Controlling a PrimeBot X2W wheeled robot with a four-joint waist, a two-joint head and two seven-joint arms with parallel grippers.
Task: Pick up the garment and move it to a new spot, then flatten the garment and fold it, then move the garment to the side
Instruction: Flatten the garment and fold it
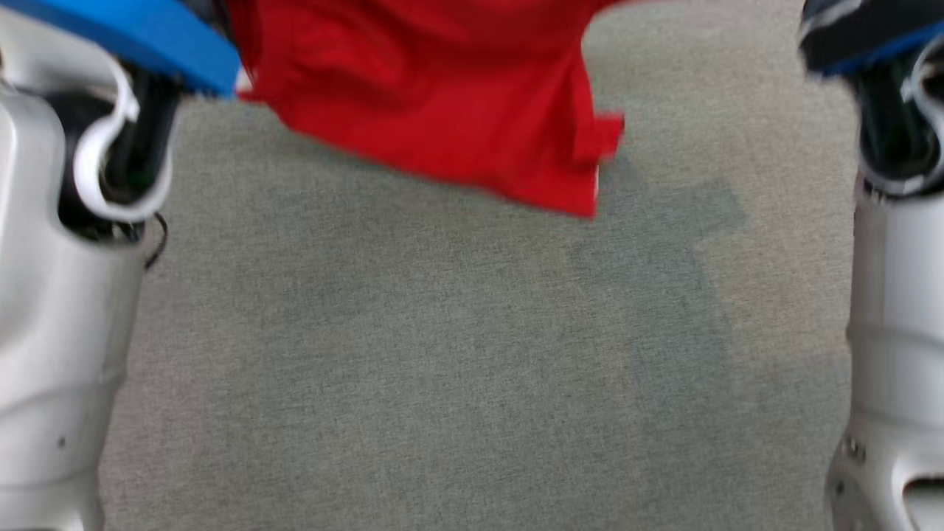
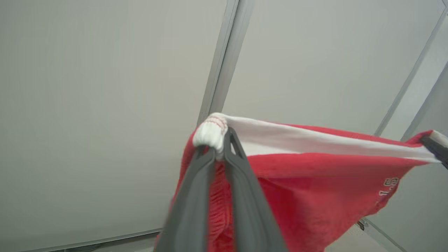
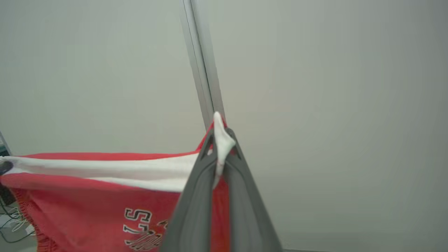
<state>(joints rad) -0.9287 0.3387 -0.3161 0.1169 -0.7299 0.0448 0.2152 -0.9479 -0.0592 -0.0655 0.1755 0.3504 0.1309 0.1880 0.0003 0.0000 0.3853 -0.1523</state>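
The garment (image 1: 442, 96) is red with a white band and hangs in the air above the grey surface (image 1: 442, 354), stretched between my two grippers. In the left wrist view my left gripper (image 2: 218, 147) is shut on one end of the white band of the garment (image 2: 315, 189). In the right wrist view my right gripper (image 3: 218, 143) is shut on the other end of the band, and the garment (image 3: 87, 203) shows black-and-white lettering. In the head view my pale forearms (image 1: 66, 295) stand at both sides, and the lower edge of the cloth hangs free, blurred.
The grey fabric-covered surface fills the head view below the garment. Pale wall panels with a metal seam (image 2: 224, 59) stand behind the grippers in both wrist views. Some cables (image 3: 10, 217) lie at the far left of the right wrist view.
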